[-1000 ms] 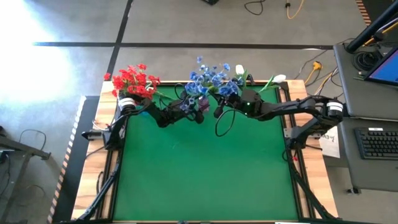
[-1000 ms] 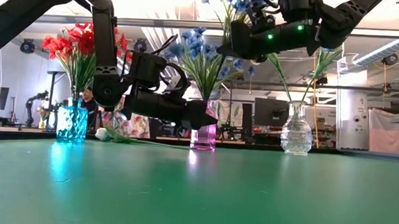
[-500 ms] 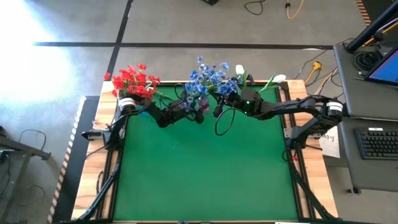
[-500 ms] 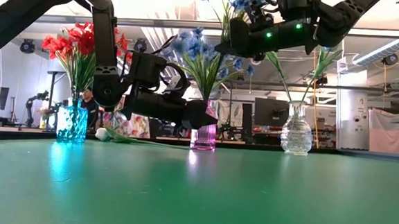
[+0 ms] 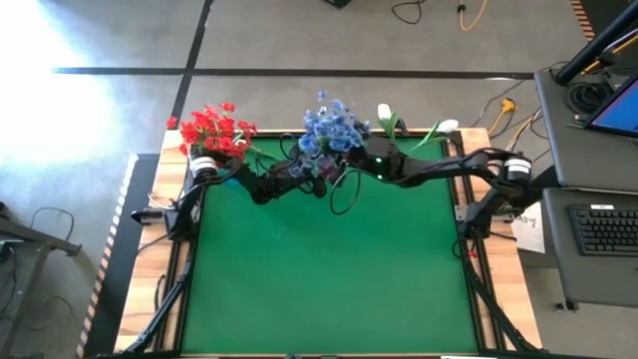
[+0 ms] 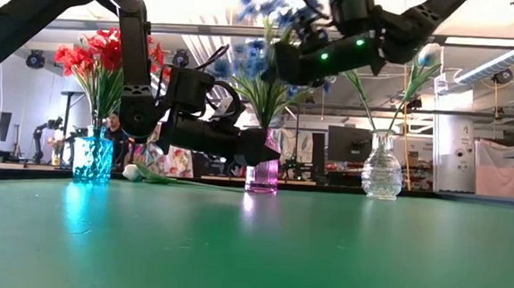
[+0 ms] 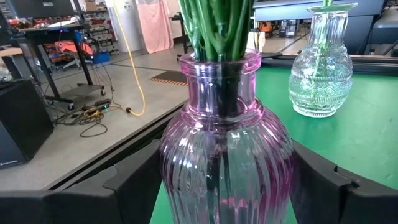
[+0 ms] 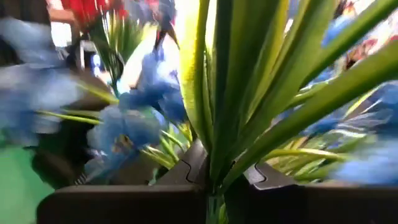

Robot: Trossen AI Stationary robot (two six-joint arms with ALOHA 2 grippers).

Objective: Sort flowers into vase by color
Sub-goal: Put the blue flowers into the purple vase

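While the left tool (image 6: 261,149) grips the pink vase (image 6: 262,173) at centre frame, the right tool (image 6: 284,61), clamped on blue flowers (image 6: 256,5) just above, must lower their stems into its neck.

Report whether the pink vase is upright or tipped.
Upright. The pink vase stands on its base on the table, neck up with green stems in it, between the left gripper's fingers.

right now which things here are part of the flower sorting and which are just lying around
Part of the job:
- blue flowers
- red flowers
- white flowers
- pink vase, held by the left end effector
- blue vase
- clear vase
- blue flower stem gripped by the right end effector

Just lying about:
- keyboard
- floor cables
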